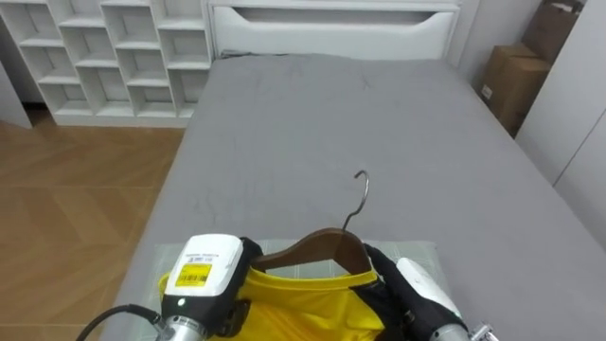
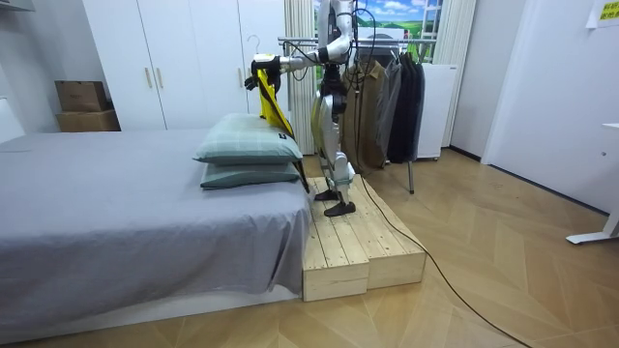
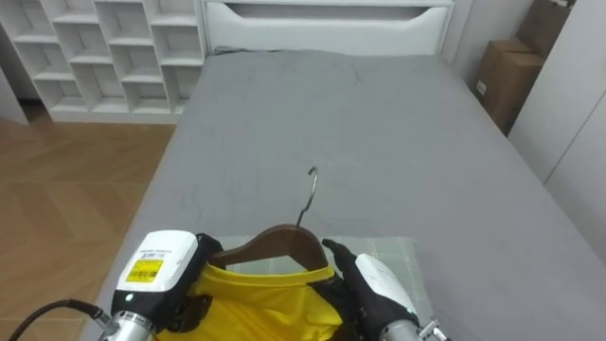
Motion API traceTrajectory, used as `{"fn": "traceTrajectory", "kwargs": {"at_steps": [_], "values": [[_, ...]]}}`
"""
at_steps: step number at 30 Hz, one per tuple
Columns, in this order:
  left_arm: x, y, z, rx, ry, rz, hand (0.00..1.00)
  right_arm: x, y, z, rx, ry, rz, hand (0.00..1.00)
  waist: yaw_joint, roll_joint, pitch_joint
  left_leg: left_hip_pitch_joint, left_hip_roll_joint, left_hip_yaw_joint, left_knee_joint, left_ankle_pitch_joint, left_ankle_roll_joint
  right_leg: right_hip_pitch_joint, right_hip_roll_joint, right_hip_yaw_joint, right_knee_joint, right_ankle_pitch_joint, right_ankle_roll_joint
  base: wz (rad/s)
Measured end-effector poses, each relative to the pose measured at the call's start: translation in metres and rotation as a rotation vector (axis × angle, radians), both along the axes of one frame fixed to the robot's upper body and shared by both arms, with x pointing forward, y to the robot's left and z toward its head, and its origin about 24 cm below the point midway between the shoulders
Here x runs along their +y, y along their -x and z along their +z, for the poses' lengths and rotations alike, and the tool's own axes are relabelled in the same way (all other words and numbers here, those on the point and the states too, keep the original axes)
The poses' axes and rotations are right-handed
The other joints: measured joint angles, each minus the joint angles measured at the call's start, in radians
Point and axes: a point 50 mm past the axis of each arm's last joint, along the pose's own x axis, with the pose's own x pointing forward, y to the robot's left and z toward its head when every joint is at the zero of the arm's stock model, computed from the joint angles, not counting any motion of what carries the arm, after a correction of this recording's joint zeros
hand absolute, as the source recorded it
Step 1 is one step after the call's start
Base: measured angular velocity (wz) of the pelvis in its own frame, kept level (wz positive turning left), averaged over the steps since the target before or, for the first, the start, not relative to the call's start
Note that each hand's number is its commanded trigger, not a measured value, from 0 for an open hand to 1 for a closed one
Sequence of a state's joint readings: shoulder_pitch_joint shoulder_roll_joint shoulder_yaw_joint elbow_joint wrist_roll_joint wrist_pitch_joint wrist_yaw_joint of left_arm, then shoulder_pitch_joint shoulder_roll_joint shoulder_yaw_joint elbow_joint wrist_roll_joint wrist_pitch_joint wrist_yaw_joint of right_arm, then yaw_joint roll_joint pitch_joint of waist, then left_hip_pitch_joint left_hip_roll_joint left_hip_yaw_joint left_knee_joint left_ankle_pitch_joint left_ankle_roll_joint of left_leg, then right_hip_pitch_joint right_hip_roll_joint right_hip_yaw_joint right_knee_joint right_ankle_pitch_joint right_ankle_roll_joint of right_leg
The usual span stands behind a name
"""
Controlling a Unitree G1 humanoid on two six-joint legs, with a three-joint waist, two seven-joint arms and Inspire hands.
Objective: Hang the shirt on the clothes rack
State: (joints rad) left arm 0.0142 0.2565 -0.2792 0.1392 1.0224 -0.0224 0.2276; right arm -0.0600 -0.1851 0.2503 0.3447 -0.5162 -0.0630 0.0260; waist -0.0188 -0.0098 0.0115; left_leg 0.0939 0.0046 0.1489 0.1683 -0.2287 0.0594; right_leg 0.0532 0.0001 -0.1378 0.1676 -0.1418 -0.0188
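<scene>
A yellow garment (image 1: pixel 303 305) hangs on a brown wooden hanger (image 1: pixel 322 244) whose metal hook (image 1: pixel 360 194) points up and away from me. My left hand (image 1: pixel 204 279) is curled on the hanger's left end. My right hand (image 1: pixel 417 289) is open beside its right end, dark fingers close to the wood. In the room view I stand on a wooden platform (image 2: pixel 358 251) by the bed's foot and hold the yellow garment (image 2: pixel 269 97) out at chest height over the pillows (image 2: pixel 247 150). The clothes rack (image 2: pixel 387 87) with dark coats stands right behind me.
The grey bed (image 1: pixel 360 123) stretches ahead, with a white headboard (image 1: pixel 331 28) at its far end. White cube shelves (image 1: pixel 114 57) stand at the far left, cardboard boxes (image 1: pixel 516 80) at the far right. Wood floor (image 1: pixel 76 199) runs along the bed's left side.
</scene>
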Motion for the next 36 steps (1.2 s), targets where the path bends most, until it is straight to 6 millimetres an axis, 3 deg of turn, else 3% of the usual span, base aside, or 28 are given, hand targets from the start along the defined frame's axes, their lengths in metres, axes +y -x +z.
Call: {"fn": "traceTrajectory", "kwargs": {"at_steps": [6,7,10,36], "values": [[0.0006,-0.0001,0.0001,0.0,-0.001,0.001,1.0,0.001,0.0,-0.0001,0.0,-0.004,0.0,0.0,0.003,0.0,0.0,-0.001,0.0,-0.002,0.0,0.0,0.0,-0.001,0.0,-0.001,0.0,0.0,0.0,0.0],[0.0006,-0.0001,0.0001,0.0,-0.001,0.001,1.0,0.001,0.0,-0.0001,0.0,-0.004,0.0,0.08,0.003,0.0,0.0,-0.001,0.0,-0.002,0.0,0.0,0.0,-0.001,0.0,-0.001,-0.001,0.0,0.0,0.0],[0.0005,-0.0001,0.0001,0.0,-0.001,0.001,1.0,0.0008,0.0001,-0.0006,0.003,-0.005,-0.001,1.0,0.001,0.0,0.0,-0.002,0.0,-0.006,0.0,0.0,0.0,-0.001,0.0,-0.002,-0.001,0.0,0.0,0.0],[0.002,0.0,-0.0003,0.002,-0.007,0.009,1.0,-0.0042,0.002,-0.0069,0.032,0.006,-0.013,1.0,-0.001,0.0,-0.0002,-0.002,0.0,-0.001,0.0,0.0,0.0,0.0,-0.001,-0.002,-0.001,0.0,0.0,0.0]]}}
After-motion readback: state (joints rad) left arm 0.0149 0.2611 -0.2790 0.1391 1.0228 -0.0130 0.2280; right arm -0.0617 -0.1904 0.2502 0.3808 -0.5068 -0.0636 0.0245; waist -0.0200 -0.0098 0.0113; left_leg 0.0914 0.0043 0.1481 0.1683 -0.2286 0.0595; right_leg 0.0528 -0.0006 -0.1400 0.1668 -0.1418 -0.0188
